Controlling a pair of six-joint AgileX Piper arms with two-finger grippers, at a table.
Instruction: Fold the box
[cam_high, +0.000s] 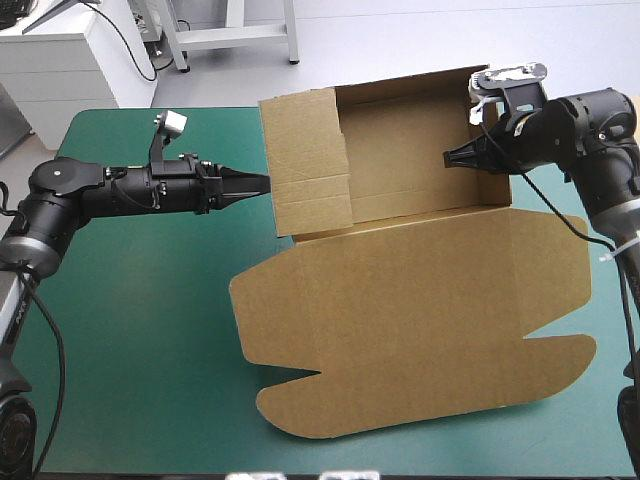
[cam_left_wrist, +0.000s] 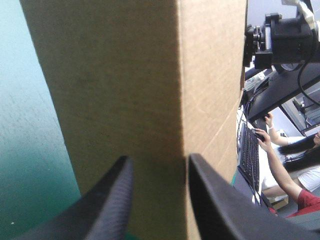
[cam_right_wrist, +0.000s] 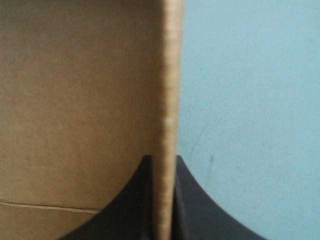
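The brown box (cam_high: 400, 320) lies mid-table, its lid flat toward the near edge with two rounded flaps. Its tray part at the far side has raised walls. My left gripper (cam_high: 262, 185) points at the outside of the raised left wall (cam_high: 305, 160). In the left wrist view the gripper (cam_left_wrist: 157, 165) stands open, fingertips against the brown wall (cam_left_wrist: 125, 75). My right gripper (cam_high: 447, 157) reaches in over the tray from the right. In the right wrist view the gripper (cam_right_wrist: 162, 160) is shut on the edge of an upright board wall (cam_right_wrist: 75, 100).
Bare teal-green cover (cam_high: 130, 300) lies left of the box, under the left arm. The lid's flaps reach close to the table's near edge. The other arm's wrist (cam_left_wrist: 280, 35) shows beyond the box wall in the left wrist view.
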